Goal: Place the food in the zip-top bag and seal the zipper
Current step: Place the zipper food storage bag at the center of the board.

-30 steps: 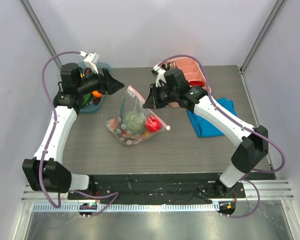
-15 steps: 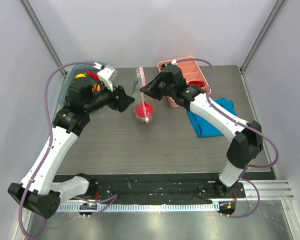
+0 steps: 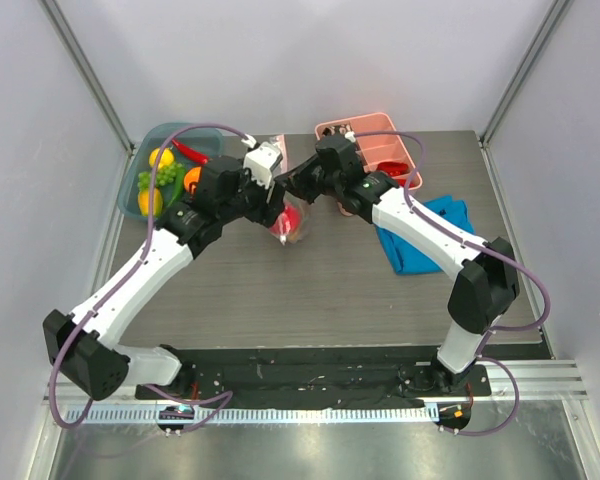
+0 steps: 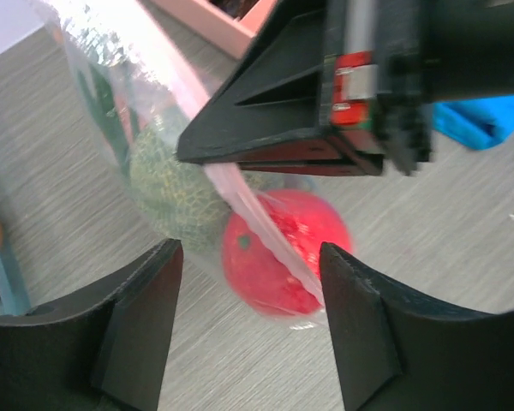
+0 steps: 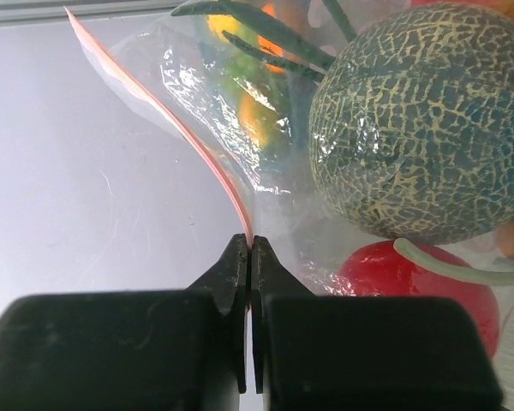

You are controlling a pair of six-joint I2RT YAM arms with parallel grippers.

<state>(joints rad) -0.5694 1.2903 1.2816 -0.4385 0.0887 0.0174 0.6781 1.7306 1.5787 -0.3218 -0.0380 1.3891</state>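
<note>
The zip-top bag (image 3: 285, 205) hangs upright over the table's middle, held up by its pink zipper (image 5: 178, 127) strip. My right gripper (image 5: 250, 247) is shut on that strip, and it shows from above as the right gripper (image 3: 300, 184). Food fills the bag: a green netted melon (image 5: 420, 128), a red fruit (image 4: 283, 257) at the bottom, and orange and green pieces higher up. My left gripper (image 4: 248, 257) is open just in front of the bag's lower end, its fingers either side of the red fruit and not touching it. More food (image 3: 166, 177) lies in the blue bin.
A blue bin (image 3: 140, 205) stands at the back left. A pink divided tray (image 3: 378, 135) is at the back, right of centre. A blue folded cloth (image 3: 430, 238) lies to the right, under the right arm. Grey walls close in both sides.
The right gripper has turned the bag, which still hangs by its strip. The left arm has swung from the blue bin across to the bag.
</note>
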